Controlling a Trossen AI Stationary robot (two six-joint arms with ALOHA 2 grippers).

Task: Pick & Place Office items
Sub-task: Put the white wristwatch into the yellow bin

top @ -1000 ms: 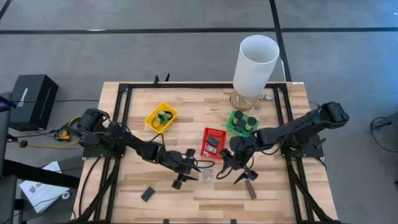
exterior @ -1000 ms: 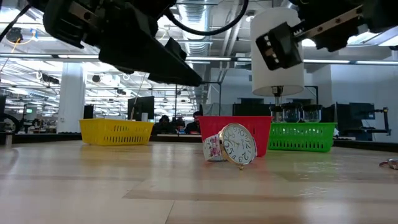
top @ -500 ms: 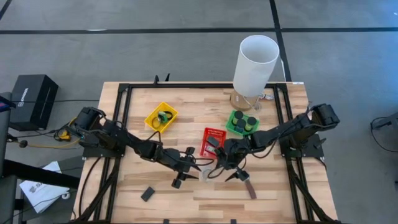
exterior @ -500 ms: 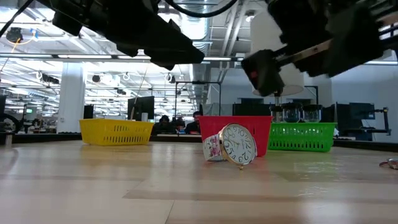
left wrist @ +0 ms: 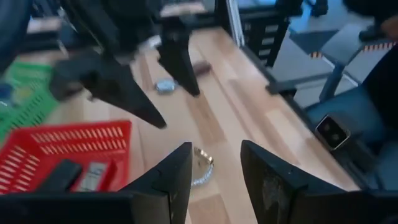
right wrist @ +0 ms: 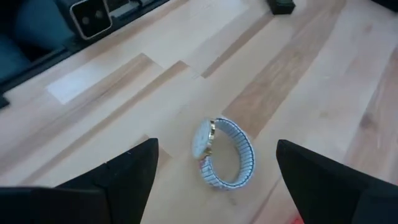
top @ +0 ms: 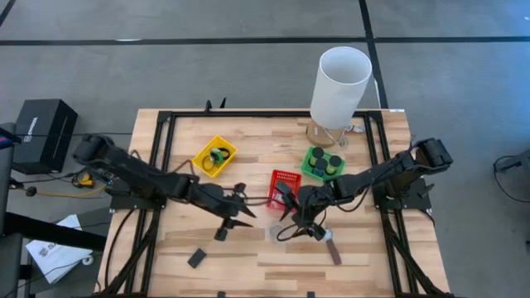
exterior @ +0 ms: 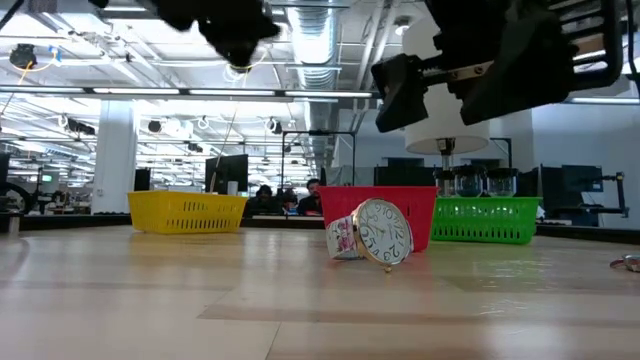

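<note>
My right gripper (top: 294, 224) hangs over the silver-banded watch (right wrist: 222, 150), fingers spread wide and holding nothing. The watch stands on its edge on the table (top: 248, 257), just in front of the red basket (exterior: 378, 205). My left gripper (top: 236, 212) hovers nearby, fingers apart, empty as far as I can tell.

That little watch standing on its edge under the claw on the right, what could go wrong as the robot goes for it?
The watch balances on its side, so if one of the right gripper's open fingers touches it first, it may tip or roll instead of being gripped. The red basket sits close behind it, so a nudge might push the watch against the wall. The left gripper hangs nearby, also open; the arms could crowd each other.
</note>
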